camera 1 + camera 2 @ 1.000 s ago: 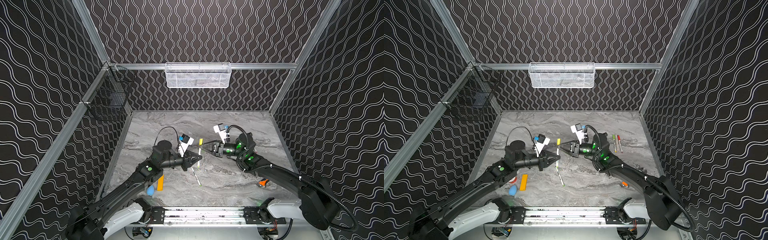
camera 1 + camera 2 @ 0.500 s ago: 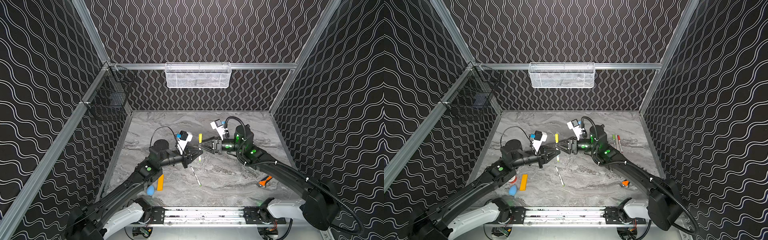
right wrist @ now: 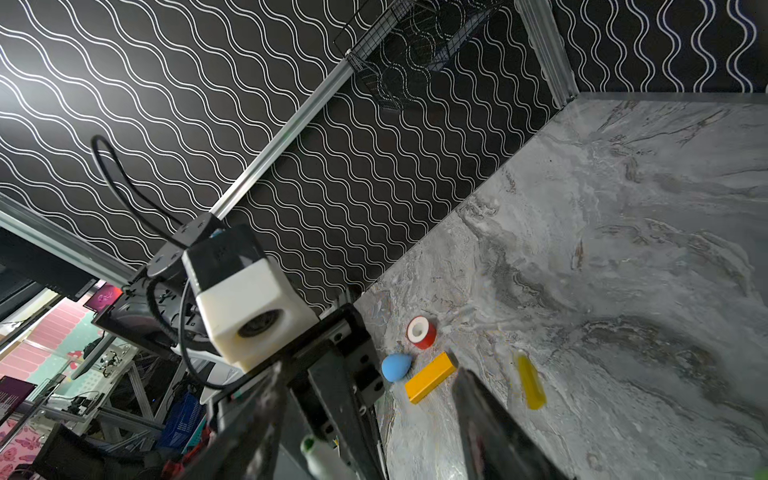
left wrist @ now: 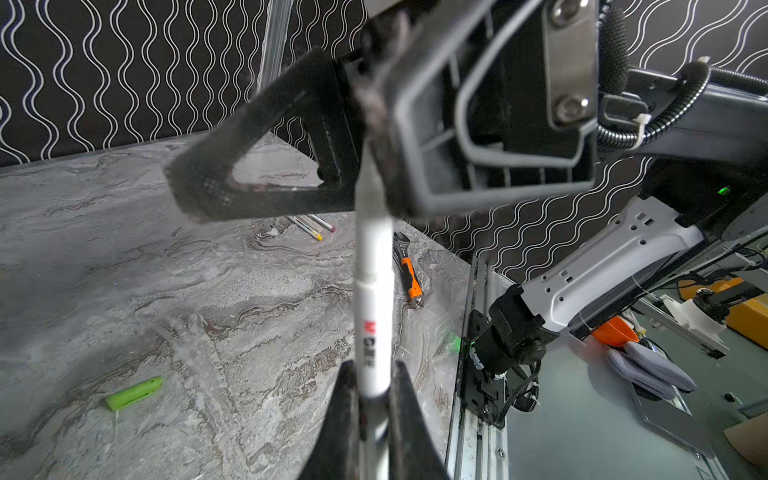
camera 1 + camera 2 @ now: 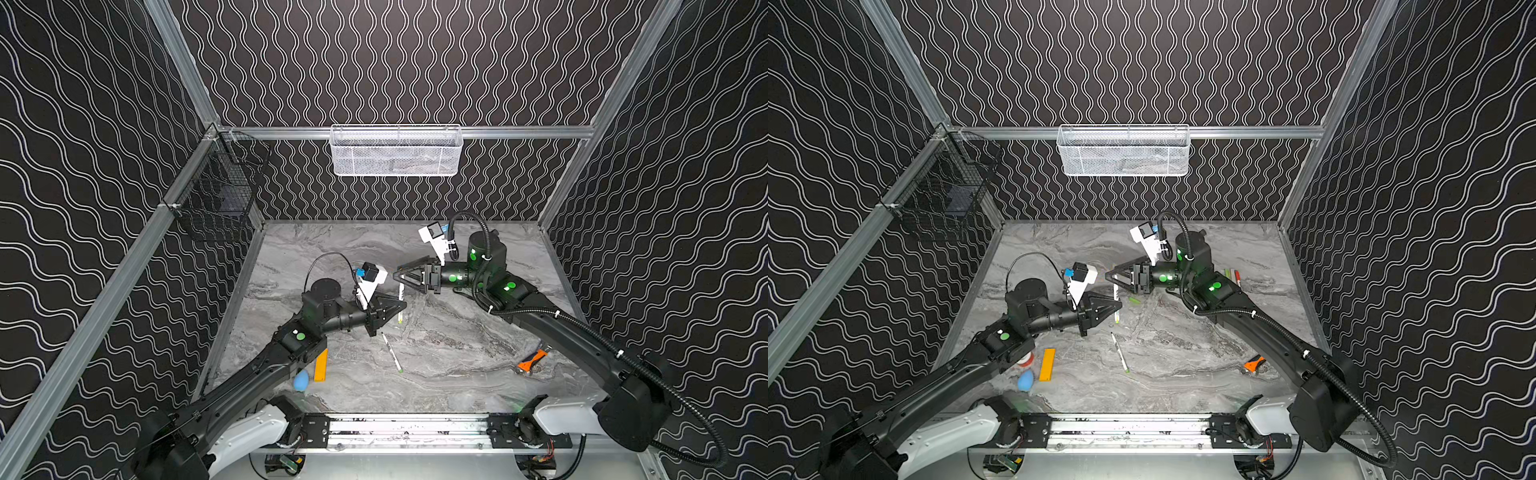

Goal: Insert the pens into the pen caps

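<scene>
Our left gripper clamps the pen roughly upright over the desk's middle, its upper end between our right gripper's parted jaws.

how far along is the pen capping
Done: maybe the pens beside the right arm, too small to tell. In hand: left gripper shut on a white pen, right gripper open by its top. Left: that pen, a loose green cap, and another pen lying uncapped.

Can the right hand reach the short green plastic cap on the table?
Probably yes: the right hand is open, and the short green plastic cap lies bare well below it; only the white-barrelled pen shut in the left hand stands near.
</scene>
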Controlling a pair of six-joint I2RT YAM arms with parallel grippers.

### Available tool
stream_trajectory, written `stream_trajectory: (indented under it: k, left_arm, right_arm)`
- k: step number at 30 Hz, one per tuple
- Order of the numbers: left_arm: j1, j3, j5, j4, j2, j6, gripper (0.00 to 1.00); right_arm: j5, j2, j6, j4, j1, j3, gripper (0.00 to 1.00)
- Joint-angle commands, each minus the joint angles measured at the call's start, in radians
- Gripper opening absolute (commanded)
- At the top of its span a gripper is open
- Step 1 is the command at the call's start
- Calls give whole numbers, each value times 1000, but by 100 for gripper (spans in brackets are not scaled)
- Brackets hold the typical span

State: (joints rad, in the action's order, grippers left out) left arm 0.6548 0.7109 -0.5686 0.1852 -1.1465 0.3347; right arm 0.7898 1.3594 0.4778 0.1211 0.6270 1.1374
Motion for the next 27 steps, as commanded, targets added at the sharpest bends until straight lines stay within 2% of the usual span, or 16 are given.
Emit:
stream_trajectory:
  k: [1, 7, 14, 19, 20, 22, 24, 27]
  left_arm:
    - [-1, 7, 10, 27, -10, -16, 0]
    - [-3, 14, 34, 3, -5, -11, 0]
    - [-7, 24, 3, 13, -2, 1, 0]
    - [-7, 30, -11, 12, -2, 3, 0]
    - [-7, 31, -19, 15, -1, 3, 0]
    - [-7, 34, -33, 16, -7, 3, 0]
    - [-7, 34, -44, 14, -11, 3, 0]
    - [-7, 32, -54, 17, -16, 6, 0]
  right_arm:
    - [23, -10, -22, -11, -1, -4, 66]
    - [22, -37, -47, -27, -1, -30, 68]
    - [41, -40, -31, 16, 0, -62, 69]
    - [38, -36, -40, 9, 6, -63, 66]
    - [34, -34, -42, 6, 5, -62, 62]
    - [21, -34, -45, 4, 10, -65, 43]
    - [16, -37, -43, 12, 12, -67, 32]
    - [18, -39, -44, 13, 12, -63, 21]
